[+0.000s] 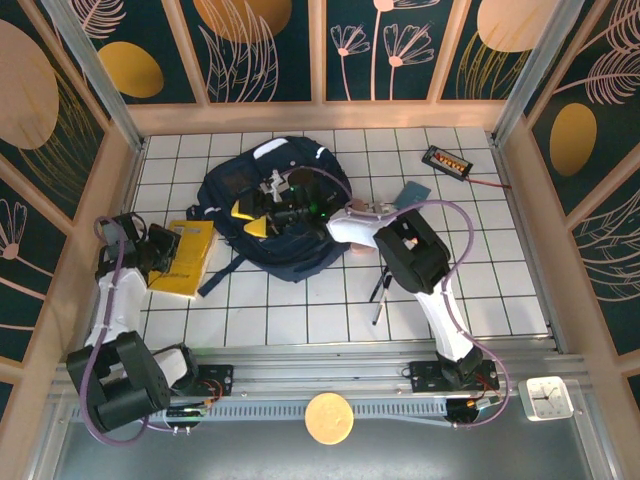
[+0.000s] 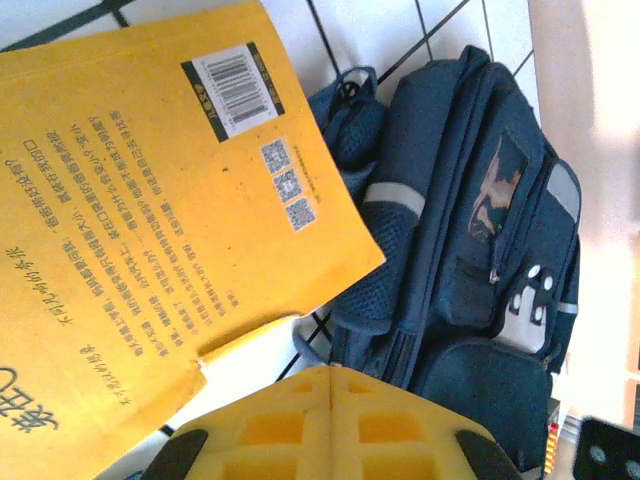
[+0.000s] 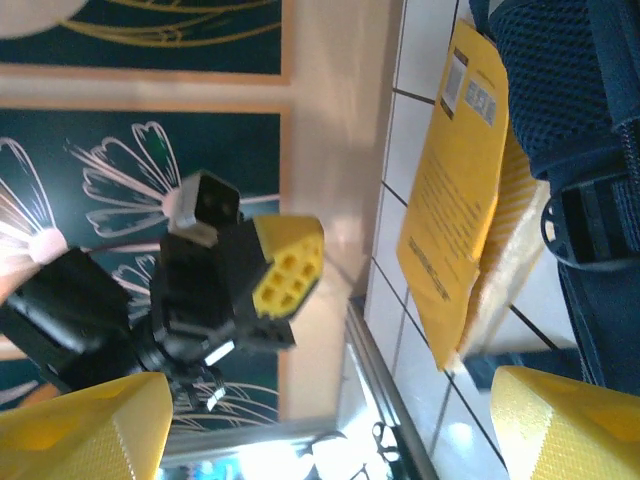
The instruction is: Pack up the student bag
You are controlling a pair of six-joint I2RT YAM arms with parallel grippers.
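The student bag (image 1: pixel 270 205) is a navy-blue backpack lying flat in the middle of the tiled table, also seen in the left wrist view (image 2: pixel 470 250) and the right wrist view (image 3: pixel 585 120). My right gripper (image 1: pixel 250 218) hangs over the bag's left half, its yellow fingers (image 3: pixel 90 425) spread wide open with nothing between them. A yellow book (image 1: pixel 185 255) lies just left of the bag (image 2: pixel 150 230) (image 3: pixel 455 200). My left gripper (image 2: pixel 330 375) sits at the book's left side (image 1: pixel 165 243), its yellow fingertips pressed together and empty.
A blue card (image 1: pixel 411 190) and a black device with a red cable (image 1: pixel 447 160) lie at the back right. A black pen-like object (image 1: pixel 380 290) lies right of the bag. Wooden walls surround the table. A white clock (image 1: pixel 548 397) sits at the near right.
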